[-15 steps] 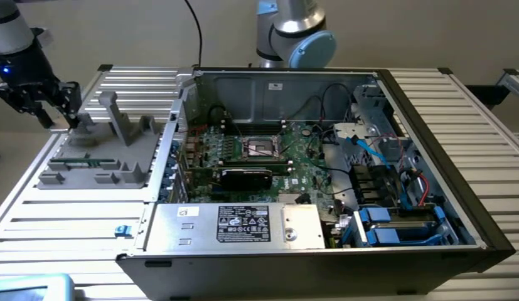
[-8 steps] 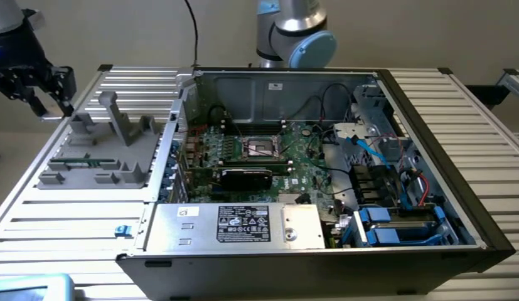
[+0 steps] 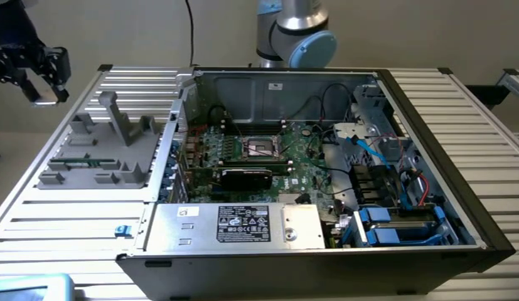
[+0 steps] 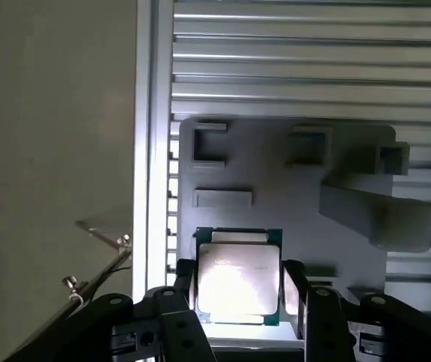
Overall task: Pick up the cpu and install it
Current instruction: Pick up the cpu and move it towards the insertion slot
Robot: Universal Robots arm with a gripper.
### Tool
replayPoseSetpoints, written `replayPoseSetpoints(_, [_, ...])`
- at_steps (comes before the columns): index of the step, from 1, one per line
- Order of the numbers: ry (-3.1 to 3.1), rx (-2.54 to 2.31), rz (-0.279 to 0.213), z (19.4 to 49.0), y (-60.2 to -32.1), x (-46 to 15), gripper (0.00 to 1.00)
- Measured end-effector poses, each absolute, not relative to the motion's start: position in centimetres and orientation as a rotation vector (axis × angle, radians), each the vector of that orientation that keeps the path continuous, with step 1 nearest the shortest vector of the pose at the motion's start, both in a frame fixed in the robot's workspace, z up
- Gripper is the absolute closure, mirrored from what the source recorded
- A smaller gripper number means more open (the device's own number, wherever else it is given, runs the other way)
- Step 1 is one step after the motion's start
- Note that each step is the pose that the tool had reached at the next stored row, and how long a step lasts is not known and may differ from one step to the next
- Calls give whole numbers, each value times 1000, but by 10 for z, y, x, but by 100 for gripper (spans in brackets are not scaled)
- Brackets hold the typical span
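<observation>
The gripper [image 3: 40, 94] hung in the air at the exterior view's far left, above the outer corner of the slatted metal table [image 3: 472, 119] and higher than the grey moulded tray [image 3: 100, 150] that lay on the slats there. In the wrist view its two black fingers [image 4: 185, 290] stood on either side of the cpu [image 4: 238, 273] and pressed against opposite edges of it, pinching the chip with its shiny silver top facing the camera and its thin green border showing round it. From outside, the cpu [image 3: 45, 95] appeared as a pale patch at the fingertips, clear of the tray and of the table. Behind the chip in the wrist view lay the grey tray [image 4: 275, 173] with its recessed pockets and raised blocks. To the exterior view's right of the tray sat the open computer case [image 3: 427, 135], well apart from the gripper, with the green motherboard [image 3: 305, 157] inside, the square socket [image 3: 261, 147] near its middle and a black card [image 3: 251, 177] just in front of that socket
</observation>
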State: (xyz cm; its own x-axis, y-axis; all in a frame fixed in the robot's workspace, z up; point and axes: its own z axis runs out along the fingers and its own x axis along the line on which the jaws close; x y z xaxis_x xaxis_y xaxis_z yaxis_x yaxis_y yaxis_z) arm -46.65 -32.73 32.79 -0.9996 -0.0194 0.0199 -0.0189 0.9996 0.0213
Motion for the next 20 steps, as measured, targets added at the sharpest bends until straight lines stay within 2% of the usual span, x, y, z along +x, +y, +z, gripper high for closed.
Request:
replayPoseSetpoints(9, [-3120,30,-33,368,-327,-446,45])
replayPoseSetpoints(20, [-3119,30,-33,387,-327,-415,45])
